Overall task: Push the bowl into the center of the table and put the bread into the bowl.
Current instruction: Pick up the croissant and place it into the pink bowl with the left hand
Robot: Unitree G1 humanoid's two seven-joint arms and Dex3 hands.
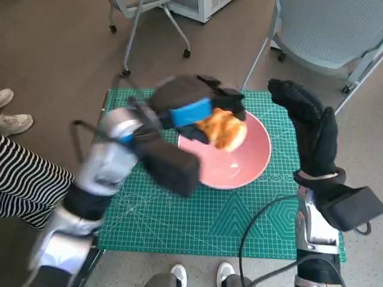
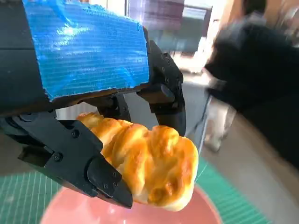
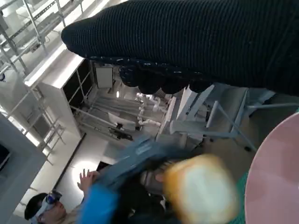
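Bread — one loaf, gripped by left robot hand over one pink bowl, right robot hand spread, empty

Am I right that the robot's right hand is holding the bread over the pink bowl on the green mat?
Not quite: the left hand, with the blue tape, holds the bread over the pink bowl on the green mat. The head view shows the gloved right hand raised beside the bowl, holding nothing.

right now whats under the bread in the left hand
The pink bowl lies directly under the bread, which the left hand holds above it. The visible bowl floor looks bare; the part beneath the bread and hand is covered in the head view.
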